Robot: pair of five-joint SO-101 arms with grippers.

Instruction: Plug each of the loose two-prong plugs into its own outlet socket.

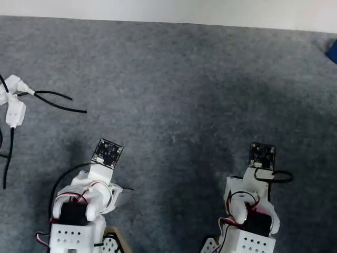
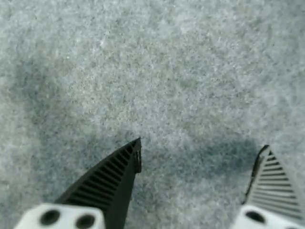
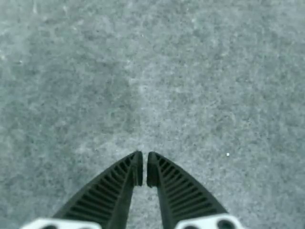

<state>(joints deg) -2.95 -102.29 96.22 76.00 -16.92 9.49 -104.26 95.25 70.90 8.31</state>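
White plugs (image 1: 14,103) w/ black cords (image 1: 79,110) lie at the far left edge of the grey mat (image 1: 184,79), well apart from both arms (can't tell plug from socket there). Left gripper (image 2: 201,148) hangs over open mat, jaws wide apart. Right gripper (image 3: 144,160) hangs over mat too, jaws together. A blue object (image 1: 333,51) sits at the far right edge

The table (image 1: 184,79) has a grey, felt-like covering with a mottled nap. At its far left edge lies a small cluster of white plug pieces (image 1: 16,112), close together. Thin black cords (image 1: 58,103) trail from them across the fabric. A blue object (image 1: 332,51) pokes in at the far right edge.
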